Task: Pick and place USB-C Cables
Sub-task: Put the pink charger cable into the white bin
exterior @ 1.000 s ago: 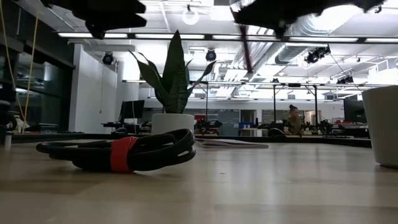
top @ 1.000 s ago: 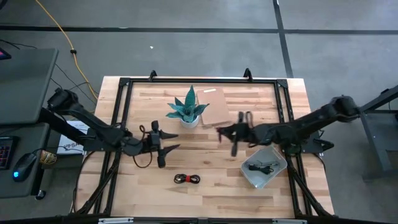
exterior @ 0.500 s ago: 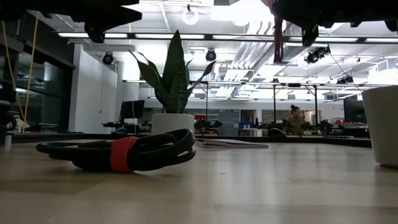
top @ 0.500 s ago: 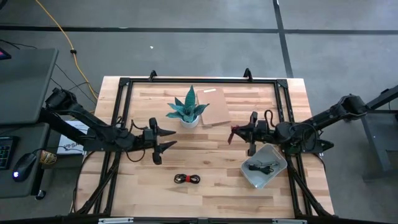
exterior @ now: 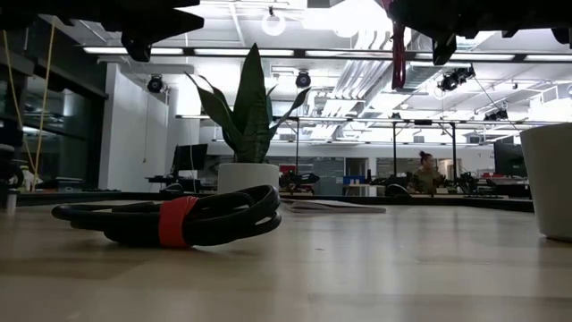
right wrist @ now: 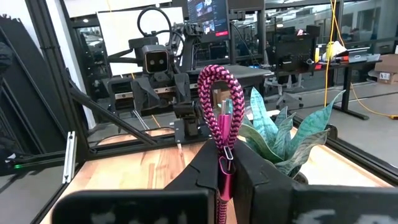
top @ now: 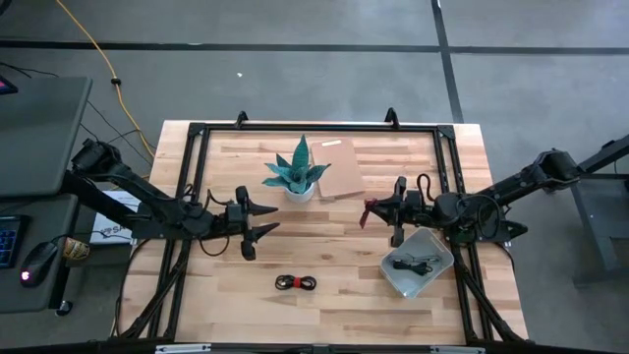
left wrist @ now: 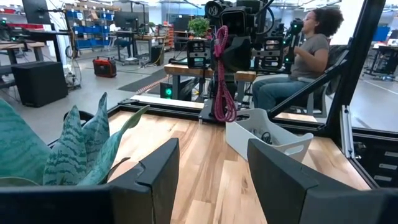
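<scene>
The right pincer (top: pixel 371 209) is clamped on the pink cable (right wrist: pixel 219 112), which hangs as a looped bundle between its fingers, lifted clear of the surface (top: pixel 334 265). Over the last second this arm has drawn back toward its own side, and the cable now hangs near the tray (top: pixel 441 264), just short of its inner edge and not yet over it. In the final half-second the arm has not shifted.

The tray already holds a dark cable (top: pixel 413 263); whether a second lies with it cannot be told. The red-and-black cable (top: pixel 295 283) lies on the surface in front, well apart from both arms and untouched.

The left pincer (top: pixel 263 219) stands with fingers apart and holding nothing, raised beside the plant (top: pixel 297 172). It has only turned slightly in the last second and holds there.

Judgement: the carry is nearly complete. The remaining step for this cable is a short move over the tray and a release. At least one cable remains to be collected afterwards. The hanging loop could catch the tray wall if lowered too early.
</scene>
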Available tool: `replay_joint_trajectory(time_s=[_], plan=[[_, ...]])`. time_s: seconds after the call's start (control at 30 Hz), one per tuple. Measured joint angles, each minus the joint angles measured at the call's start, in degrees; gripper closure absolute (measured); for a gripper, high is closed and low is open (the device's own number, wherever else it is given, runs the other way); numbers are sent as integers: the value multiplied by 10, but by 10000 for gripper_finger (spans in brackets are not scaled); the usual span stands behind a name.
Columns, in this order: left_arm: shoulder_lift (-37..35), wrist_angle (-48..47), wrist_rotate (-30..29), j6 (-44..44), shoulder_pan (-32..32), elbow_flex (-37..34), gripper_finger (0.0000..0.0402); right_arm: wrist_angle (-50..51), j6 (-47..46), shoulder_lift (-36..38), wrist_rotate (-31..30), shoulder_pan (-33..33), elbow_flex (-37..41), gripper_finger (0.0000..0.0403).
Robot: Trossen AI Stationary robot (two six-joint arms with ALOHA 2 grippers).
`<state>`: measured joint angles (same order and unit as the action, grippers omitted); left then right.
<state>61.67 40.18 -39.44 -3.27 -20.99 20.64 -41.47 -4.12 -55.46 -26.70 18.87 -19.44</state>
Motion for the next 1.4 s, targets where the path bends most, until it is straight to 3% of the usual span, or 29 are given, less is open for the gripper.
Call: replay_joint_trajectory(time_s=[1.0, 1.27, 1.4], plan=[[0, 0, -30, 4, 0, 0, 231, -1, -22, 0, 3, 0, 0, 400], [0, 0, -30, 3, 0, 0, 231, -25, -27, -1, 114, 21, -27, 400], [0, 0, -30, 3, 0, 0, 231, 71, 3, -1, 93, 68, -85, 400]])
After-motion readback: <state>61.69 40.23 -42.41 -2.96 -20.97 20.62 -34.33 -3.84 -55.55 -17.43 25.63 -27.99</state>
